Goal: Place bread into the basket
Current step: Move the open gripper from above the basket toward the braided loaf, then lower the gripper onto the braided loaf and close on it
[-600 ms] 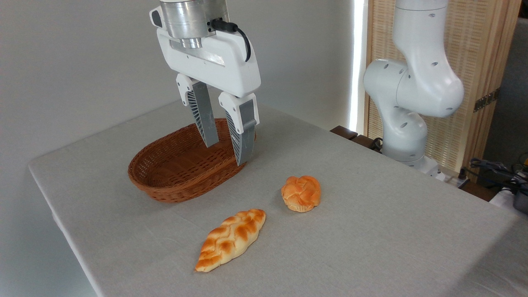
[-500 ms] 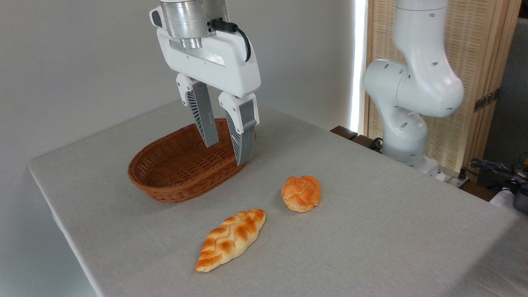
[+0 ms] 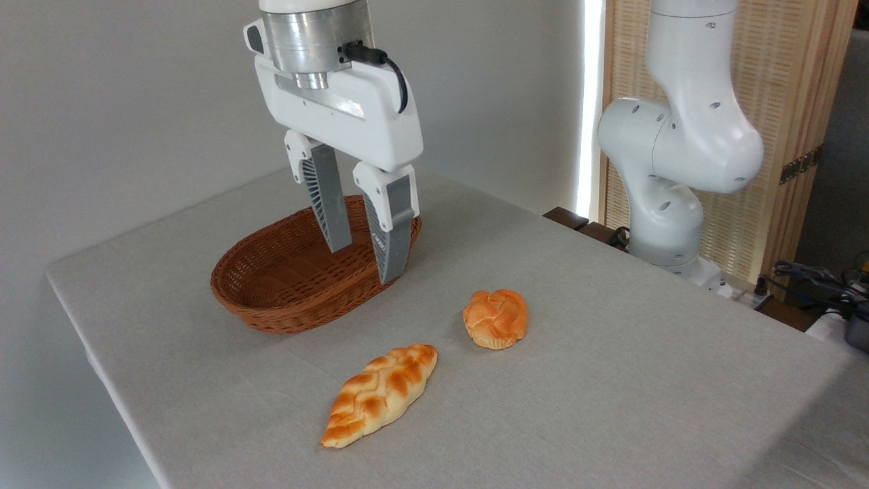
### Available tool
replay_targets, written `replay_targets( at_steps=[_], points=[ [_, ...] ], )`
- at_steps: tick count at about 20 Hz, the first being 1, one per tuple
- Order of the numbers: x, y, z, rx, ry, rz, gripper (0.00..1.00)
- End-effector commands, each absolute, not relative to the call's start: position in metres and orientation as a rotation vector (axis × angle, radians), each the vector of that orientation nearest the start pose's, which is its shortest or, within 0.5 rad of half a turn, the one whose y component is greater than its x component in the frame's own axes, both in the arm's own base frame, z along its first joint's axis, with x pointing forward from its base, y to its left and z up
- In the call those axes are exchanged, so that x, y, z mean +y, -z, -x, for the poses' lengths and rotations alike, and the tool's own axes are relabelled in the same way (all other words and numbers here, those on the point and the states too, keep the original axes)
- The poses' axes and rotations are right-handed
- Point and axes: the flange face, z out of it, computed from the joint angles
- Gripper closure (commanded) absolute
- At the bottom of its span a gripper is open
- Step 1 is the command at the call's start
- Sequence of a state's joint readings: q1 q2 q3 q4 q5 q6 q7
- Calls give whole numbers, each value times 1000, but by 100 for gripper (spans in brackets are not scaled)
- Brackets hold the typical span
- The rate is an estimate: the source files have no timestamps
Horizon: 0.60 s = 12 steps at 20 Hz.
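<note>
The bread [image 3: 381, 393], a long braided golden loaf with pointed ends, lies on the grey table near the front. Behind it to the left sits the oval reddish-brown wicker basket [image 3: 285, 285], with nothing in it. My gripper [image 3: 363, 265] hangs in front of the basket's right end, well above and behind the loaf, fingers pointing down. It is open and nothing is between the fingers.
A small round orange knotted bun [image 3: 496, 318] sits to the right of the loaf. The arm's white base [image 3: 669, 204] stands at the table's far right edge. The table's left edge [image 3: 102, 367] runs close to the basket.
The gripper has dropped slightly and shifted a little left. The loaf, bun and basket have not moved.
</note>
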<state>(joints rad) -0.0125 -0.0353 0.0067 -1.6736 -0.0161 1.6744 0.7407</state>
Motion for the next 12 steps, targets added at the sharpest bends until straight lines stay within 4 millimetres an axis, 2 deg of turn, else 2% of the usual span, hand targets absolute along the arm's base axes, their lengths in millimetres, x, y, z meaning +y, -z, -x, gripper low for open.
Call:
replay_targets(
  at_steps=[1, 3, 8, 12],
  points=[
    [-20, -574, -556, 1197, 89, 2919, 0],
    [-22, -549, -554, 1198, 93, 2922, 0],
    [-24, -459, -537, 1187, 18, 3009, 0],
    [-22, -410, -533, 1165, 88, 2988, 0]
  ],
)
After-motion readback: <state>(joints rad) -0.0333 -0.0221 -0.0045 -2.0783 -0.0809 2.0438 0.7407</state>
